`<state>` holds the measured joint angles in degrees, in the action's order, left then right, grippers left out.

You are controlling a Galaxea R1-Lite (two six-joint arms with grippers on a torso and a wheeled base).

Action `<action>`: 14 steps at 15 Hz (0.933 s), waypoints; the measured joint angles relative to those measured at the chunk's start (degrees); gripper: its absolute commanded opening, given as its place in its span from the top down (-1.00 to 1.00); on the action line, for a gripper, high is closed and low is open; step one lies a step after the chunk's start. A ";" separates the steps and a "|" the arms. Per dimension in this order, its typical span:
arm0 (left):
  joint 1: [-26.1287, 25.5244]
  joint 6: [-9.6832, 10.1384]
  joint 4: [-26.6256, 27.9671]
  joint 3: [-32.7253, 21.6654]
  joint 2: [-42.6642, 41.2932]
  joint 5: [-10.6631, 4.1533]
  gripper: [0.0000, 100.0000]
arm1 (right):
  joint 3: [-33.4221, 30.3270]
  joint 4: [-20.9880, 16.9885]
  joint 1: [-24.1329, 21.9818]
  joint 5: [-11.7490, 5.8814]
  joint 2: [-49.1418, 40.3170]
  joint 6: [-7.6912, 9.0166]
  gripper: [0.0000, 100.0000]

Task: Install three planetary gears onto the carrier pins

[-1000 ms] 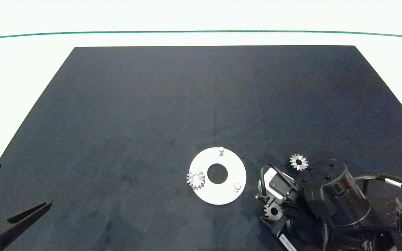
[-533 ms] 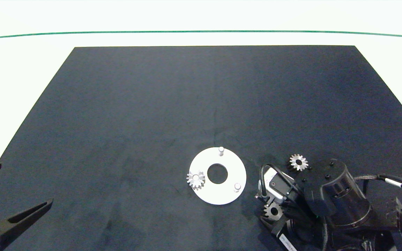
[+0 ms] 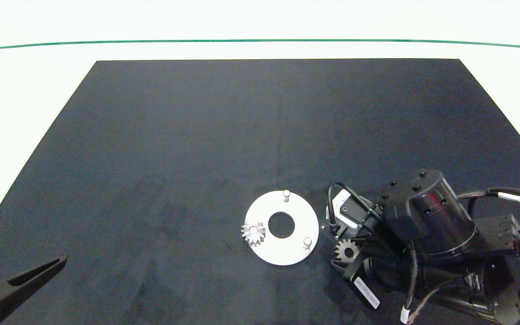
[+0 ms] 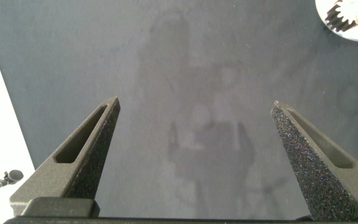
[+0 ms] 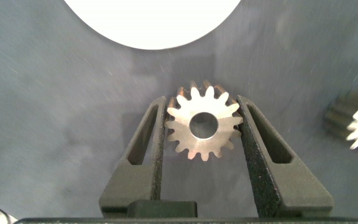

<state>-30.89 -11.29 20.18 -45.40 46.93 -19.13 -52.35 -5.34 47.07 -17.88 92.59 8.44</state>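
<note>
The right gripper (image 5: 202, 124), clamped flat on a planetary gear (image 5: 202, 127) so its bore faces downward, hovers beside the white disc (image 3: 296, 255) at lower centre; the left gripper (image 4: 194, 134) idles apart at lower left.

Lab-style robot test bench suggested: dark mat (image 3: 242, 126) laid on plain white table (image 3: 260, 27), green line (image 3: 151, 43) marked across, bare uncluttered surroundings.
</note>
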 measured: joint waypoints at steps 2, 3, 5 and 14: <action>-0.02 -0.04 -0.06 -0.09 0.02 0.02 -1.00 | -1.82 -0.50 0.12 -0.02 -0.11 0.55 0.92; 0.00 -0.09 -0.09 -0.11 0.02 0.02 -1.00 | -2.67 -0.69 0.20 0.00 -0.20 0.99 0.92; 0.05 -0.06 -0.06 -0.41 0.02 0.00 -1.00 | -4.27 -0.77 0.30 0.02 -0.22 1.12 0.92; 0.30 -0.09 0.00 -0.96 -0.05 0.02 -1.00 | -11.08 -3.25 4.50 0.02 3.63 1.07 0.92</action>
<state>-30.59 -11.37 20.18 -46.36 46.89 -19.10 -63.43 -8.59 51.57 -17.86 96.22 9.51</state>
